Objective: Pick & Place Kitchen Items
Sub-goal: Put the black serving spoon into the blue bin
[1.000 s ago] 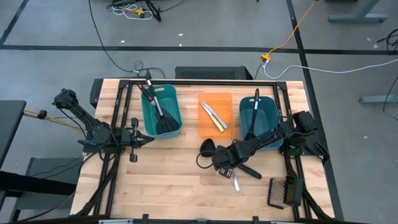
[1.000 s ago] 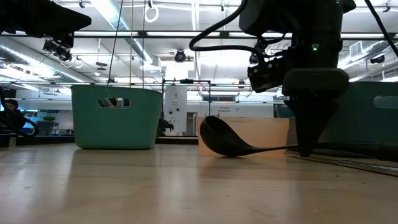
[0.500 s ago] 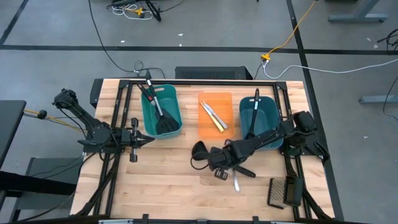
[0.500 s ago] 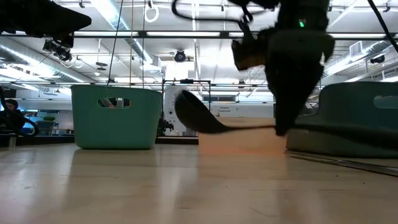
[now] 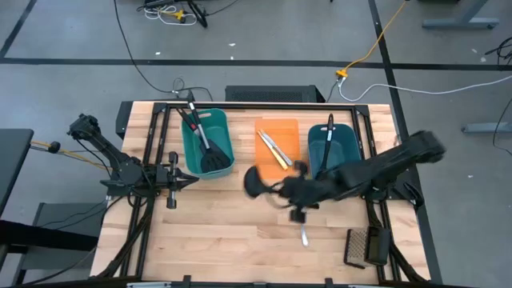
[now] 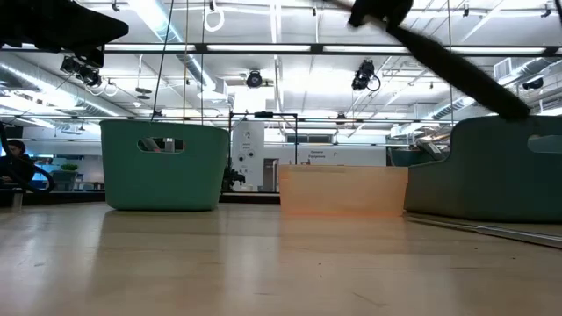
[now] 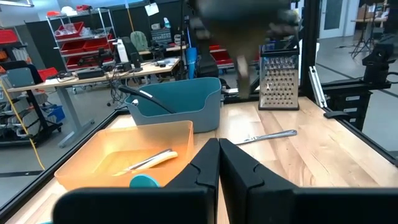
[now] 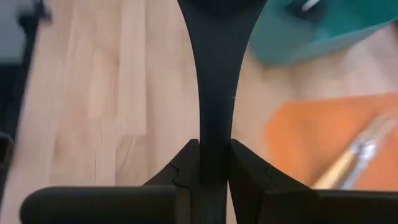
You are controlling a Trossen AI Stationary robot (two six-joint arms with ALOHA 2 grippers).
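Observation:
My right gripper (image 5: 293, 190) is shut on a black ladle, high over the table's middle, near the orange tray (image 5: 276, 128). The ladle's bowl (image 5: 253, 181) points toward the left tub (image 5: 190, 148), which holds black spatulas (image 5: 210, 156). Two slim knives (image 5: 274, 149) lie in the tray. Another black utensil (image 5: 330, 130) leans in the right teal tub (image 5: 352, 148). A silver utensil (image 5: 303, 234) lies flat on the wood. My left gripper (image 5: 173, 181) waits shut at the table's left side. My right gripper pinches the ladle's flat black handle (image 8: 214, 134) between its two fingers (image 8: 186, 163), which lie along the handle. The ladle is lifted clear of the table and runs out ahead of the fingers, its bowl toward the table's left.
A dark mesh grater (image 5: 364, 246) stands near the table's near right corner. The silver utensil (image 7: 268, 135) lies between it and the tray. Bare wood runs along the near edge (image 5: 224, 248). In the low view the ladle's handle slants down from the gripper at the top.
My right gripper has risen with the ladle and moved toward the far edge, nearer the orange tray. The ladle, whose bowl rested on the wood a second ago, is now lifted clear and its bowl has left the low view. The right arm's elbow has swung up.

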